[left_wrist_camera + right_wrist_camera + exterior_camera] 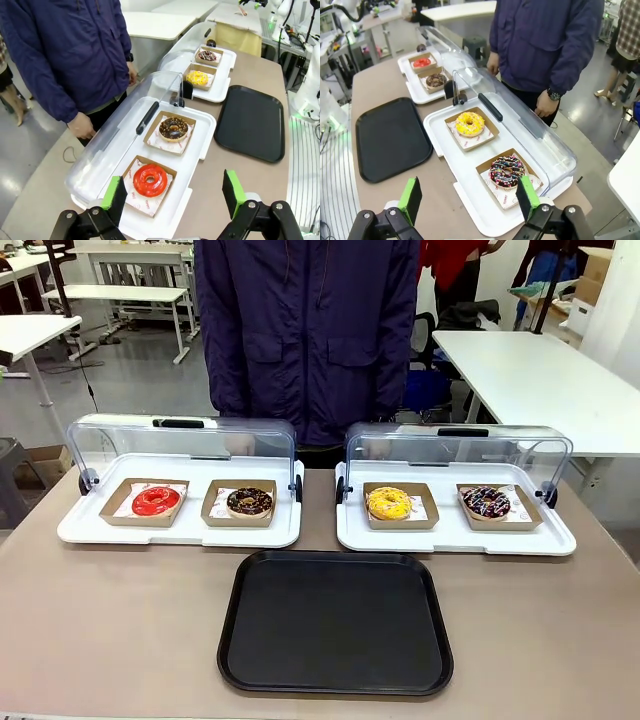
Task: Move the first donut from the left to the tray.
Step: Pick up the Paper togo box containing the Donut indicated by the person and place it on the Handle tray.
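Note:
The first donut from the left is a glossy red ring lying in a small brown cardboard holder on the left white display tray. The black tray lies flat on the table in front of both display trays. My left gripper hangs open, high and well back from the left display tray, pointing toward the red donut. My right gripper is open too, held high and well back from the right display tray with a sprinkled dark donut.
A chocolate donut sits beside the red one. The right display tray holds a yellow donut and the sprinkled dark one. Both clear lids stand raised at the back. A person in a dark jacket stands at the far edge.

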Available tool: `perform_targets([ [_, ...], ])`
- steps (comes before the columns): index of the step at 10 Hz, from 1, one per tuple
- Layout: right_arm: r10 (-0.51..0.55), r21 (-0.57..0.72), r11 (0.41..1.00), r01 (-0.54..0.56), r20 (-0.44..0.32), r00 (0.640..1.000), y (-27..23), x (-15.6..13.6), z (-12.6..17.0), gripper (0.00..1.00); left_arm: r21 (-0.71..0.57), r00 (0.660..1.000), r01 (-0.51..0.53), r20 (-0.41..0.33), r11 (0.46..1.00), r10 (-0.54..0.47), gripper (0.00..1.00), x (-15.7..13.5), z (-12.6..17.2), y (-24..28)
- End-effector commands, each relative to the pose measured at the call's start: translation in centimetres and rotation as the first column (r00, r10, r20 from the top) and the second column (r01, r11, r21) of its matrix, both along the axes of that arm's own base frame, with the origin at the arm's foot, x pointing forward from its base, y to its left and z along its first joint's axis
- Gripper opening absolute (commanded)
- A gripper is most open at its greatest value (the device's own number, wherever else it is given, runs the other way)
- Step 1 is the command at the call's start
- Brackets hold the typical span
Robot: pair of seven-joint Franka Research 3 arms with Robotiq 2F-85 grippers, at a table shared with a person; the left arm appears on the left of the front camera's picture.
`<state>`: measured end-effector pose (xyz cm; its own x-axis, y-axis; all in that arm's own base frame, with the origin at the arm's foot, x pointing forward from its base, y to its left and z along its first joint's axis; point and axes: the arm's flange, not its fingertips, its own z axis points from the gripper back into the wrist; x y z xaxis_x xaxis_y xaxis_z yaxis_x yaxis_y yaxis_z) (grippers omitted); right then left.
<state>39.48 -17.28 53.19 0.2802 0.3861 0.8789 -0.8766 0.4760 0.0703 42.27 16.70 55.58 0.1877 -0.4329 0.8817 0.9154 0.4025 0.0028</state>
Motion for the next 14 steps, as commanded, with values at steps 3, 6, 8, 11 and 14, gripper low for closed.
perform_targets([
  [3, 0.013, 0.015, 1.0, -0.013, 0.031, 0.999, -0.05, 0.19, -0.08, 1.0, -0.02, 1.0, 0.009, 0.011, 1.0, -0.009, 1.0, 0.07, 0.0, 0.03],
  [6, 0.013, 0.015, 1.0, -0.013, 0.031, 0.999, -0.05, 0.19, -0.08, 1.0, -0.02, 1.0, 0.009, 0.011, 1.0, -0.009, 1.0, 0.07, 0.0, 0.03],
  [8, 0.013, 0.015, 1.0, -0.013, 0.031, 0.999, -0.05, 0.19, -0.08, 1.0, -0.02, 1.0, 0.009, 0.011, 1.0, -0.009, 1.0, 0.07, 0.0, 0.03],
  [11, 0.013, 0.015, 1.0, -0.013, 0.031, 0.999, -0.05, 0.19, -0.08, 1.0, -0.02, 1.0, 0.009, 0.011, 1.0, -0.009, 1.0, 0.07, 0.0, 0.03],
  [14, 0.013, 0.015, 1.0, -0.013, 0.031, 0.999, -0.05, 0.19, -0.08, 1.0, -0.02, 1.0, 0.009, 0.011, 1.0, -0.009, 1.0, 0.07, 0.0, 0.03],
])
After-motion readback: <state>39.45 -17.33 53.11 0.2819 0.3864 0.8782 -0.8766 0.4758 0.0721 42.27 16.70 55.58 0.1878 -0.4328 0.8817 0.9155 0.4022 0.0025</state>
